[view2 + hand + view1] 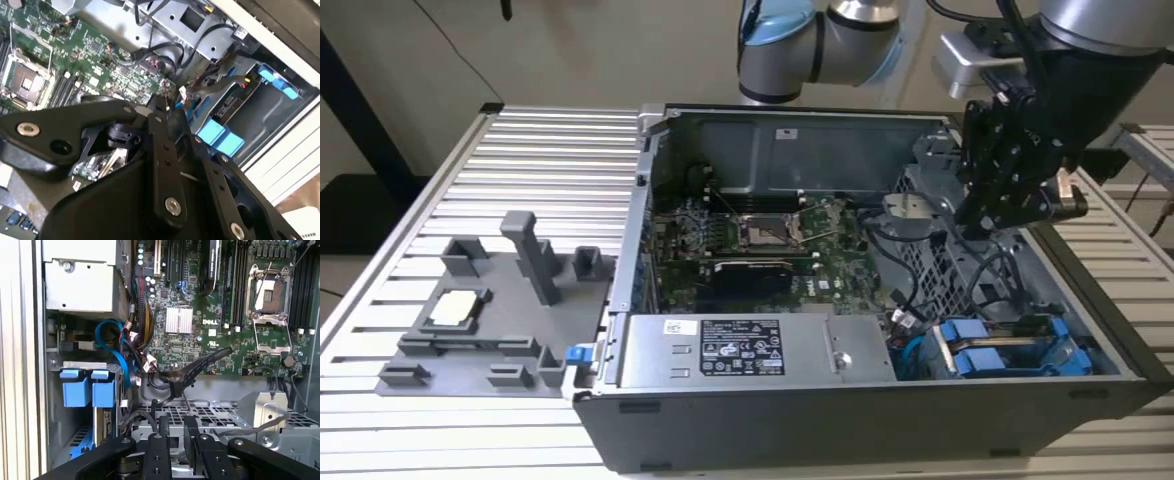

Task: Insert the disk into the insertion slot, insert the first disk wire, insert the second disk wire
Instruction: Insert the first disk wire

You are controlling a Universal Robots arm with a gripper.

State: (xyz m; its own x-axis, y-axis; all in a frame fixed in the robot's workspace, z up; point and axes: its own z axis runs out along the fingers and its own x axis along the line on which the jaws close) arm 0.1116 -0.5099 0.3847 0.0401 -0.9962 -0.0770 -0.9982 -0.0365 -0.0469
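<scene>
1. The computer case (pixel 644 300) lies open on the ribbed bench (pixel 560 150). A black printed label covers part of the top of the power supply (pixel 740 347) at the case's near edge. A small white sticker (pixel 785 132) sits on its far wall. The motherboard (pixel 200 340) carries white lettering near a silver heatsink (pixel 179 320).
2. The disk (pixel 104 422) stands seated in the case's drive bay next to the power supply, with a second blue carrier (pixel 76 389) just beside it.
3. The tool (pixel 177 427) hangs inside the case above the perforated metal cage (pixel 225 416). Its fingers (pixel 164 437) are drawn almost together and nothing is between them.
4. A looped blue cable (pixel 112 347) and a bundle of black wires (pixel 172 382) lie between the tool and the drive bay, crowding that corner of the case.
5. Outside the case, on the exterior view's left, a grey fixture plate (pixel 494 330) with upright blocks rests on the bench, and a pale square chip (pixel 458 307) lies on it.
6. The case walls enclose the tool closely on the drive-bay side, while the middle over the motherboard is more open.
</scene>
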